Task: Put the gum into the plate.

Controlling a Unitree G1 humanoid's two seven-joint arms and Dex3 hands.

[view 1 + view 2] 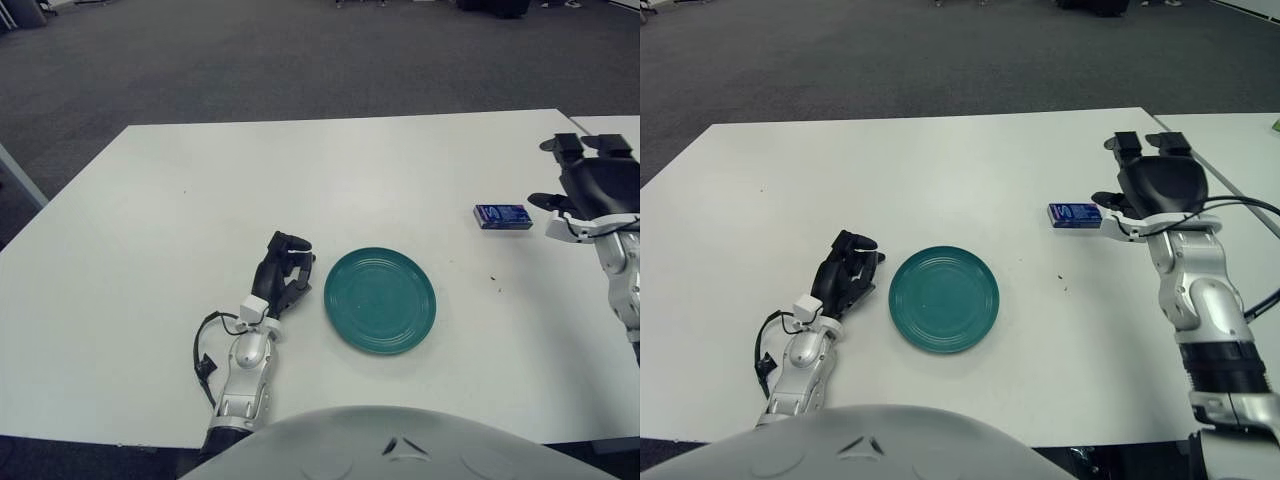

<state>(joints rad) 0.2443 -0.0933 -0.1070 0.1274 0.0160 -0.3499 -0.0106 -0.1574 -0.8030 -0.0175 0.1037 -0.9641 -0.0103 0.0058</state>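
The gum [502, 216], a small blue box, lies flat on the white counter [300, 180], well apart from the plate [380, 299] and on its far right side. The plate is teal, it holds nothing, and it sits near the front edge of the counter.

The right hand [1152, 185] is raised just beside the gum, on the side away from the plate. Its fingers are spread and they grasp nothing. One finger [1110, 200] reaches toward the end of the box, but I cannot tell if it touches it. The left hand [282, 278] shows close to the left of the plate, with the fingers loosely curled and nothing in them; it takes no part.

I judge that the step in hand is the approach to the gum, so the task is only at its beginning. The next move calls for the right hand to come down over the box and close on its long sides. The box is low and flat, so the fingers may push it along the counter instead of gripping it. After that, the hand must carry it toward the plate.
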